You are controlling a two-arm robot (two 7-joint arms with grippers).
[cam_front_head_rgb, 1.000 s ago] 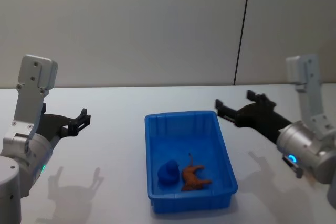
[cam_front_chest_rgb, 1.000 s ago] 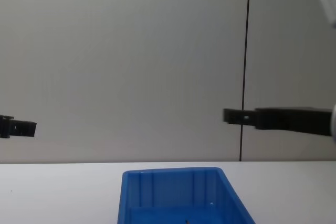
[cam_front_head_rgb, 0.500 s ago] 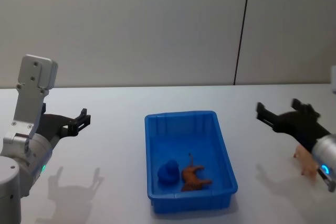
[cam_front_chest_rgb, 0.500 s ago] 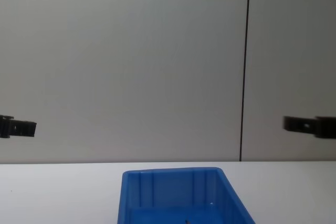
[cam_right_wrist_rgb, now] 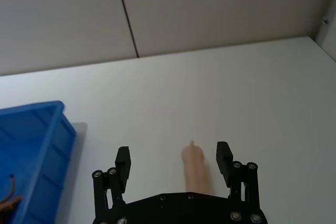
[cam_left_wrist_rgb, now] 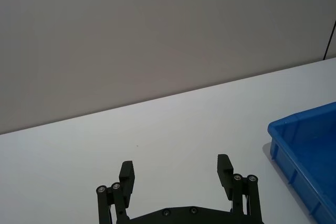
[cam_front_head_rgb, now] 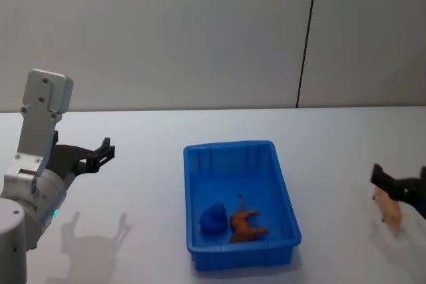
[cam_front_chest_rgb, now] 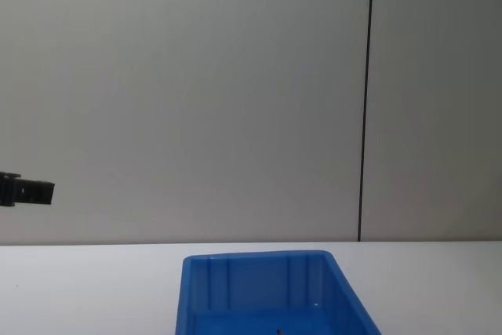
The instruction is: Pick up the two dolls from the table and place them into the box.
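**Sam:** Head view first. What is inside the blue box (cam_front_head_rgb: 241,204)?

**Mia:** Two small things lie at its near end. One is a reddish-brown doll (cam_front_head_rgb: 247,225). Touching it on the left is a little blue lump (cam_front_head_rgb: 213,218). I cannot tell what that lump is.

**Sam:** Where is the other doll?

**Mia:** The peach doll (cam_front_head_rgb: 389,207) lies on the white tabletop (cam_front_head_rgb: 146,164). It is right by the right end effector (cam_front_head_rgb: 398,189), well apart from the box. In the right wrist view it sits between the two spread fingers (cam_right_wrist_rgb: 122,162), under them. Nothing is gripped.

**Sam:** And the left end effector (cam_front_head_rgb: 101,153)?

**Mia:** It hangs above the tabletop with its fingers spread and holds nothing. The box is off to its right.
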